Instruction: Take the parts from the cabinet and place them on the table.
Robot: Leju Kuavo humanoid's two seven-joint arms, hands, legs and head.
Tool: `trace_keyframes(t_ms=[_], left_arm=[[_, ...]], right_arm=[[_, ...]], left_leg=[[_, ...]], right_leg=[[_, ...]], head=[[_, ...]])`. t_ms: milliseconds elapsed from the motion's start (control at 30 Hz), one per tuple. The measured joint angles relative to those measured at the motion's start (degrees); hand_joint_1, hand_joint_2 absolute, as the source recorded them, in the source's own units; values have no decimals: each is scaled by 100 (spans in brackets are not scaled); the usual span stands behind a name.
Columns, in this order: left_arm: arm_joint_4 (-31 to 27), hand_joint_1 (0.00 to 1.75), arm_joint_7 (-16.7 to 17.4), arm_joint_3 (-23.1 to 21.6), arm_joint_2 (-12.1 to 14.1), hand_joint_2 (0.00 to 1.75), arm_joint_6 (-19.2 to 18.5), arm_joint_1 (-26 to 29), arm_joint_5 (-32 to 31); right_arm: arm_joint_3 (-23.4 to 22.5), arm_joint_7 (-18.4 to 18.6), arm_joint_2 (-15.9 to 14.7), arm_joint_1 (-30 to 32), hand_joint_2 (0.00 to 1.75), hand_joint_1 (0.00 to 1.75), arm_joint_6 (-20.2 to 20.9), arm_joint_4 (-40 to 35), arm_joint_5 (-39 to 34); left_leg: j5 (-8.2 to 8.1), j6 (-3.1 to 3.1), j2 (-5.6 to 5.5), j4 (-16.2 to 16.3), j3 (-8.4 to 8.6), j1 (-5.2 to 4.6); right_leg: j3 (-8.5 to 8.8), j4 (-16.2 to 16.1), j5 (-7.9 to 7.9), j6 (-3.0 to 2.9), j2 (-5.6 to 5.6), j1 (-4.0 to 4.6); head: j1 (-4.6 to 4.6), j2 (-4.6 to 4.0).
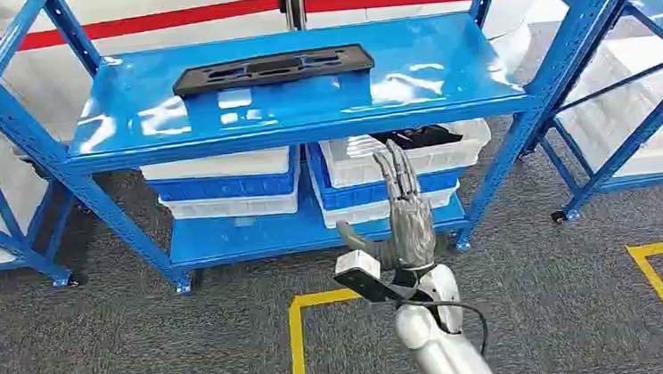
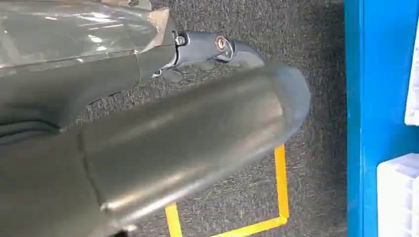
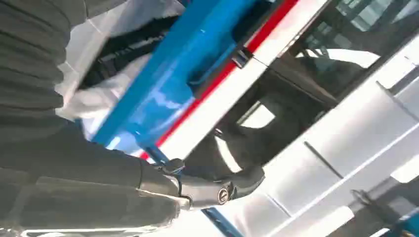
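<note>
While raised before the blue rack (image 1: 305, 122), right hand (image 1: 406, 217) with fingers straight, slightly apart, empty. Black parts (image 1: 418, 135) lying in upper white crate (image 1: 450, 153) on lower shelf, just beyond fingertips, untouched. Left hand (image 2: 163, 148) by grey carpet; grip unclear.

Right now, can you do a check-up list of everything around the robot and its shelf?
Surface: blue shelf, top level glossy, with one thing on it.
Job's things: black flat part lies on the top level; more black parts sit in a white bin on the lower level.
Clutter: stacked white and blue bins on the lower level, contents hidden.
Robot hands: right robot hand raised before the lower level, fingers straight, holding nothing; left robot hand over the floor, grip unclear.
Cables: black cable at the right wrist.
Surroundings: grey carpet with yellow tape lines; more blue racks alongside.
</note>
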Motion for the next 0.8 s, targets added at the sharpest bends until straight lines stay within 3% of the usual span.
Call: trace_keyframes(t_ms=[333,800], left_arm=[[61,0,245,-107,-46,0,66,-205,-256],[68,0,520,-431,-50,0,-50,-440,-673]], right_arm=[[402,1191,-26,-1143,175,0,883,-157,1047],[734,2878,57,-2599,175,0,2138,295,2089]], left_leg=[[4,4,-2,1,-3,0],[6,5,-5,4,-11,-4]], right_leg=[[1,3,5,6,-1,2],[-3,5,6,8,-2,4]], head=[[-2,0],[0,0]])
